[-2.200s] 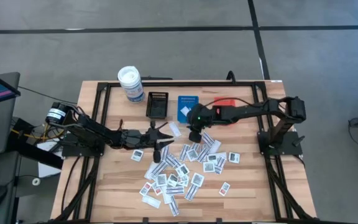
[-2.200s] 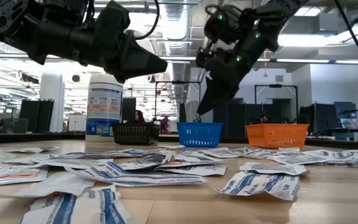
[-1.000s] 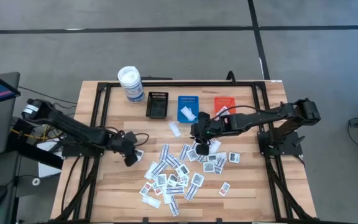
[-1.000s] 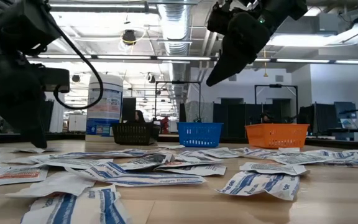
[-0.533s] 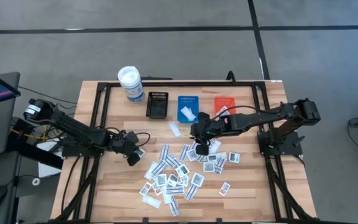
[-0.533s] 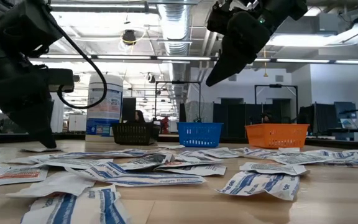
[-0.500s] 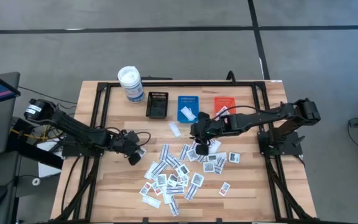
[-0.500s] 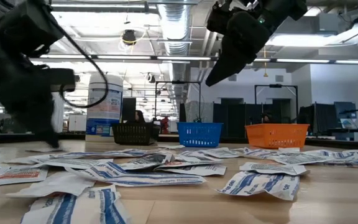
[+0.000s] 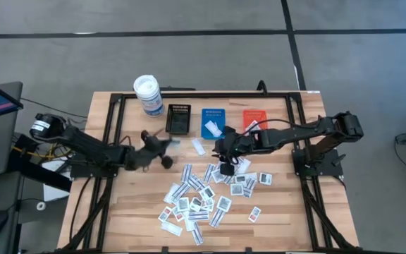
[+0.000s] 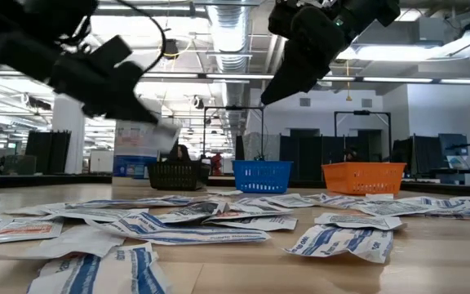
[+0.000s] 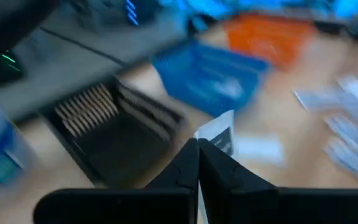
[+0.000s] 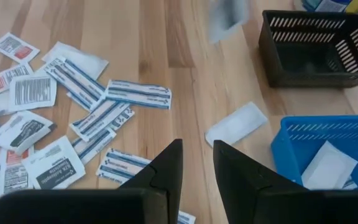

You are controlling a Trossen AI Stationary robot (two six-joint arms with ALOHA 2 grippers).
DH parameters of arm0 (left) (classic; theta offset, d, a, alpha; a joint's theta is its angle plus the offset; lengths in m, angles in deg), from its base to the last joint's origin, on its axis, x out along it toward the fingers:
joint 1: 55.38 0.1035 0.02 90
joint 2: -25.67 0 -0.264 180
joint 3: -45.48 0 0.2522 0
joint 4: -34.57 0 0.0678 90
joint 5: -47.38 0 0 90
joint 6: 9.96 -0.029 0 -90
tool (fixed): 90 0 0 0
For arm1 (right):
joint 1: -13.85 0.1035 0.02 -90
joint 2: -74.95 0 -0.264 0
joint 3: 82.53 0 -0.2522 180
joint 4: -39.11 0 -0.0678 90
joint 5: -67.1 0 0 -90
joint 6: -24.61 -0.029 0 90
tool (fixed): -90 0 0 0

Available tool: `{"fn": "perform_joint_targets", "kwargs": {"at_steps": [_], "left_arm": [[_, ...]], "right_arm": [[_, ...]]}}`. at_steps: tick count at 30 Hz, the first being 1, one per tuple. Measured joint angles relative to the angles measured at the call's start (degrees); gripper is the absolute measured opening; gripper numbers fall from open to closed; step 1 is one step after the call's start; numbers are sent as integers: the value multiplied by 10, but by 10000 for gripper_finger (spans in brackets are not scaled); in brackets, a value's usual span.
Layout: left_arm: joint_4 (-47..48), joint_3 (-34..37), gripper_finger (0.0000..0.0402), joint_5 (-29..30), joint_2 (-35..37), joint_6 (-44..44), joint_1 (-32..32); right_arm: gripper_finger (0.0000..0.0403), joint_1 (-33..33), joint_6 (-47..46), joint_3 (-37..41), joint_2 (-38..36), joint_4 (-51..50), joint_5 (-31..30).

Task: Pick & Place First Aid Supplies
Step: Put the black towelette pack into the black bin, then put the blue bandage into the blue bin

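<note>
Left gripper (image 11: 197, 163): fingers pressed together on one white packet (image 11: 218, 135), pinched at its lower edge. It hangs in the air just short of the black tray (image 9: 179, 118).
Right gripper (image 12: 196, 163): fingers a little apart, nothing between them. It hovers over the far edge of the pile, near the blue tray (image 9: 213, 121).
Where the supplies are: most first aid supplies (image 9: 204, 192) lie scattered flat on the wooden table (image 9: 129, 212), mid-table, some overlapping. One loose packet (image 9: 199, 147) sits apart, between the pile and the trays.
Already placed: you can see at least two white packets in the blue tray. The black tray looks empty. Contents of the orange tray (image 9: 254, 118) are hard to tell.
How they handle: judge them very light, thin and floppy. The held one is blurred, likely flapping, so move gently. The wrappers look smooth, likely slippery, and prone to sliding on the wood.
Where to grip: take a free edge or corner sticking out from the pile. A flat mid-face pinch likely won't get under it. With overlapping ones you risk lifting two.
Fragility: low. Creasing is likely the worst that happens.
Counts: three trays, one each black, blue and orange. One white canister (image 9: 148, 94) with blue label. Two arms.
Packets: dozens on the table, too overlapped for an exact count. One in the left gripper.
</note>
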Motion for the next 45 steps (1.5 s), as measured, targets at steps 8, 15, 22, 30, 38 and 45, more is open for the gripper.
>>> {"fn": "perform_joint_targets", "kwargs": {"at_steps": [8, 15, 22, 30, 38, 45], "left_arm": [[-79, -1, 4, -82, -9, -28, 178], [-81, -1, 22, -188, -75, -24, 268], [-92, -1, 77, -204, -131, -9, 274], [-160, -13, 99, -304, -96, -9, 218], [-161, -16, 100, -418, -99, 20, 51], [-164, -20, 100, -302, -184, 5, -22]], "right_arm": [[83, 0, 0, 0, 0, 17, 0], [83, 0, 0, 0, 0, 15, 0], [83, 0, -17, 0, 3, 17, 0], [83, 0, -59, 1, 14, 18, 0], [83, 1, -30, 0, 42, 41, 2], [83, -21, -29, -3, 103, 73, 130]]}}
